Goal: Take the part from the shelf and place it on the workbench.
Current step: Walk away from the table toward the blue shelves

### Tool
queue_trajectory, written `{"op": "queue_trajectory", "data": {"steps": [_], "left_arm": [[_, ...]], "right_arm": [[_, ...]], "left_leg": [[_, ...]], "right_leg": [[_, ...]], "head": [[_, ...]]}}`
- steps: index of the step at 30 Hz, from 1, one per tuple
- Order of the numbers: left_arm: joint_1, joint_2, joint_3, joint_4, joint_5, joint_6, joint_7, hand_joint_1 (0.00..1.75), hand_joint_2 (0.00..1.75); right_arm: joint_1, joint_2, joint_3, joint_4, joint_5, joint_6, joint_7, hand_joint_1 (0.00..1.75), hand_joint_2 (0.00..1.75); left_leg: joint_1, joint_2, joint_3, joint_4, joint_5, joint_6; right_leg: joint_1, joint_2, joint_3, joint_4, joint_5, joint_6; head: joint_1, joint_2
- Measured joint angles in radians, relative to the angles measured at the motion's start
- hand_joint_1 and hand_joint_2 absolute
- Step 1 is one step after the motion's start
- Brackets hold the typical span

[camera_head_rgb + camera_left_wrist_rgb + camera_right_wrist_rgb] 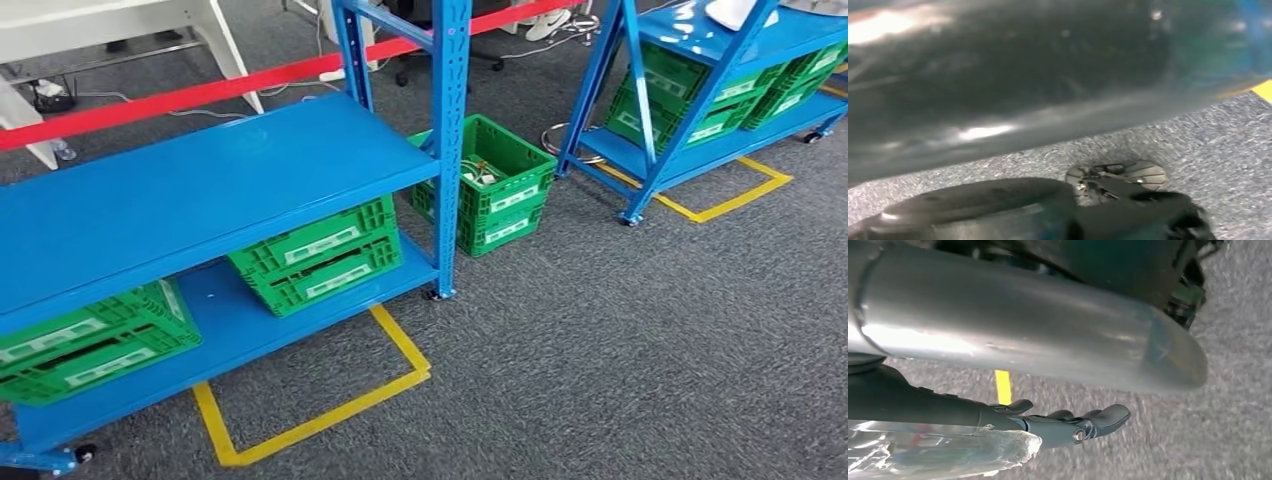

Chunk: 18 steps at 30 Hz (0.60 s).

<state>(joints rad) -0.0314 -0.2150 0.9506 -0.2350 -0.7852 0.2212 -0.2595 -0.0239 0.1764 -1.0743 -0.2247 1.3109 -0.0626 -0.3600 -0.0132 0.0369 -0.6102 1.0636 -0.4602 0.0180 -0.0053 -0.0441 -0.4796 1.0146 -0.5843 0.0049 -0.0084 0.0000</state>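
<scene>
Walking stage, judging by both arms hanging toward the grey carpet (640,330). Right hand (1068,425) seen from its wrist camera: fingers (1108,416) stretched out long, pinching nothing, with clear plastic by the base of the hand. Cannot tell for sure whether that has anything to do with the task's part, or whether the part is carried in that hand. Left hand (1128,210) dark and blurred in its wrist view, low over the carpet; impossible to tell whether its fingers are apart or curled, or whether anything sits in them.

Landmark for everything else: the near blue shelf unit (180,190), upper deck bare. Under that deck, two green crates (320,255) on the lower level. Just beside the unit's front post, a third green crate (490,185) on the carpet with small items inside. Yellow floor tape (330,415) in front of the unit's base. Beyond the unit, a red barrier strip (230,90); well apart to the far side, a second blue rack (700,90) with more crates.

Progress: cannot tell for sure whether the pickup is done. Left to do: take the part from the shelf if that is still open, reach the bench, set the part down, release.
</scene>
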Motion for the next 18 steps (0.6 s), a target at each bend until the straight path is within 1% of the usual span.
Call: {"op": "queue_trajectory", "data": {"steps": [1,3,4,5,6,7,8,9,10,11,12,13,14,15,16,17,18], "left_arm": [[-0.001,0.000,0.000,0.000,0.000,0.001,0.000,0.00,0.00],[-0.001,0.000,0.002,0.000,0.000,0.005,0.000,0.00,0.00],[0.000,0.001,0.003,0.000,0.000,0.007,0.000,0.00,0.00],[0.000,0.000,0.004,0.000,0.000,0.009,0.000,0.00,0.00],[-0.002,-0.001,0.005,0.000,0.000,0.010,-0.001,0.00,0.00],[-0.003,-0.002,0.005,0.000,0.000,0.010,-0.001,0.00,0.00],[-0.004,-0.002,0.006,0.000,0.000,0.010,-0.001,0.00,0.00],[-0.005,-0.003,0.006,0.000,0.000,0.010,-0.001,0.00,0.00],[-0.004,-0.003,0.007,0.000,0.000,0.010,-0.002,0.00,0.00],[-0.004,-0.004,0.007,0.000,0.000,0.010,-0.002,0.00,0.00],[-0.003,-0.004,0.007,0.000,0.000,0.010,-0.002,0.00,0.00],[-0.003,-0.005,0.007,0.000,0.000,0.010,-0.001,0.00,0.00],[-0.005,-0.006,0.007,0.000,0.000,0.010,-0.002,0.00,0.00],[-0.006,-0.006,0.007,0.000,0.000,0.010,-0.002,0.00,0.00],[-0.007,-0.006,0.007,0.000,0.000,0.010,-0.002,0.00,0.00],[-0.007,-0.006,0.007,0.000,-0.001,0.010,-0.002,0.00,0.00],[-0.005,-0.006,0.008,0.000,-0.001,0.010,-0.002,0.00,0.00]], "right_arm": [[-0.001,0.001,-0.001,0.000,0.000,0.000,0.000,0.00,0.00],[-0.004,0.001,-0.002,0.000,0.001,0.000,0.000,0.00,0.00],[-0.006,0.001,-0.002,0.000,0.001,0.001,-0.001,0.00,0.00],[-0.008,0.001,-0.002,-0.001,0.001,0.000,-0.002,0.00,0.00],[-0.009,0.001,-0.003,-0.001,0.001,0.000,-0.002,0.00,0.00],[-0.008,0.001,-0.003,-0.001,0.001,0.000,-0.002,0.00,0.00],[-0.007,0.001,-0.004,-0.001,0.001,0.000,-0.002,0.00,0.00],[-0.006,0.001,-0.004,-0.001,0.001,0.000,-0.002,0.00,0.00],[-0.005,0.001,-0.005,-0.001,0.001,0.000,-0.002,0.00,0.00],[-0.004,0.001,-0.005,-0.001,0.001,0.000,-0.002,0.00,0.00],[-0.003,0.001,-0.006,-0.001,0.001,0.000,-0.002,0.00,0.00],[-0.002,0.001,-0.006,-0.001,0.002,0.000,-0.002,0.00,0.00],[-0.002,0.001,-0.006,-0.001,0.002,0.000,-0.002,0.00,0.00],[-0.003,0.001,-0.006,-0.001,0.002,0.000,-0.001,0.00,0.00],[-0.003,0.001,-0.006,-0.001,0.002,0.000,-0.001,0.00,0.00],[-0.004,0.001,-0.007,-0.001,0.001,0.000,-0.001,0.00,0.00],[-0.005,0.001,-0.007,-0.001,0.001,0.000,0.000,0.00,0.00]], "left_leg": [[-0.004,0.004,0.007,-0.011,-0.009,0.003],[-0.002,-0.006,0.016,-0.027,-0.015,0.006],[0.001,-0.013,0.022,-0.035,-0.015,0.009],[0.005,-0.018,0.030,-0.042,-0.016,0.012],[0.008,-0.024,0.037,-0.047,-0.017,0.015],[0.009,-0.031,0.040,-0.048,-0.019,0.017],[0.009,-0.039,0.043,-0.048,-0.022,0.019],[0.009,-0.049,0.047,-0.048,-0.026,0.020],[0.010,-0.061,0.053,-0.047,-0.030,0.020],[0.010,-0.073,0.061,-0.047,-0.035,0.018],[0.011,-0.087,0.070,-0.047,-0.040,0.016],[0.012,-0.099,0.076,-0.048,-0.045,0.013],[0.012,-0.111,0.079,-0.046,-0.050,0.008],[0.012,-0.122,0.078,-0.046,-0.053,0.002],[0.013,-0.132,0.074,-0.047,-0.053,-0.005],[0.014,-0.143,0.072,-0.048,-0.053,-0.011],[0.017,-0.148,0.071,-0.049,-0.052,-0.017]], "right_leg": [[0.001,-0.006,0.004,-0.002,-0.004,0.004],[0.002,-0.014,0.015,-0.009,-0.010,0.013],[0.002,-0.006,0.016,-0.001,-0.018,0.017],[0.001,0.006,0.005,0.028,-0.033,0.021],[0.000,0.021,-0.024,0.080,-0.054,0.025],[0.000,0.033,-0.066,0.151,-0.078,0.028],[-0.001,0.038,-0.114,0.225,-0.096,0.031],[-0.001,0.040,-0.157,0.278,-0.098,0.032],[-0.002,0.041,-0.184,0.295,-0.079,0.033],[-0.003,0.043,-0.191,0.272,-0.039,0.034],[-0.005,0.051,-0.178,0.213,0.014,0.034],[-0.008,0.071,-0.157,0.148,0.057,0.033],[-0.011,0.092,-0.133,0.086,0.083,0.032],[-0.013,0.110,-0.116,0.047,0.092,0.029],[-0.014,0.120,-0.106,0.030,0.087,0.025],[-0.012,0.116,-0.101,0.021,0.085,0.020],[-0.013,0.106,-0.098,0.020,0.086,0.014]], "head": [[0.001,0.000],[0.001,0.000],[0.002,0.000],[0.003,0.000],[0.005,0.000],[0.006,0.000],[0.007,0.000],[0.007,0.000],[0.007,0.000],[0.007,0.000],[0.008,0.000],[0.008,0.000],[0.009,0.000],[0.008,0.000],[0.009,0.000],[0.009,0.000],[0.008,0.000]]}}
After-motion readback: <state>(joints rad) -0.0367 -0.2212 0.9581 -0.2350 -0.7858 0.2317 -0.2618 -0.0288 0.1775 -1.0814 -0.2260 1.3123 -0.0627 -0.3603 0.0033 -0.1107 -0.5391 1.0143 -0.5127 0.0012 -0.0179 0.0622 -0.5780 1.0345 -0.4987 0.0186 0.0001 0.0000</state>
